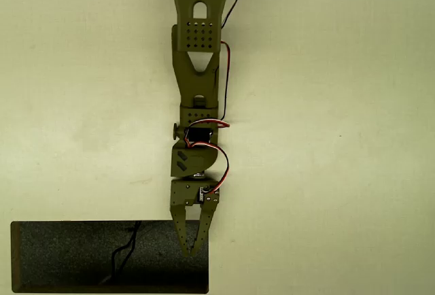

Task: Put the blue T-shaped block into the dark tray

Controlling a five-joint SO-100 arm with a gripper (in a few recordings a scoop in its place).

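- We count one dark tray (68,257) in the overhead view, lying at the tabletop's (340,172) lower left corner; its floor is black and speckled, and two thin dark crack-like lines cross it
- We count one olive-green arm (197,91), reaching down from the top edge along the middle of the tabletop; it carries one gripper (192,251) with two fingers, their tips over the tray's right end
- We count red and black wires along the arm; their number we cannot tell
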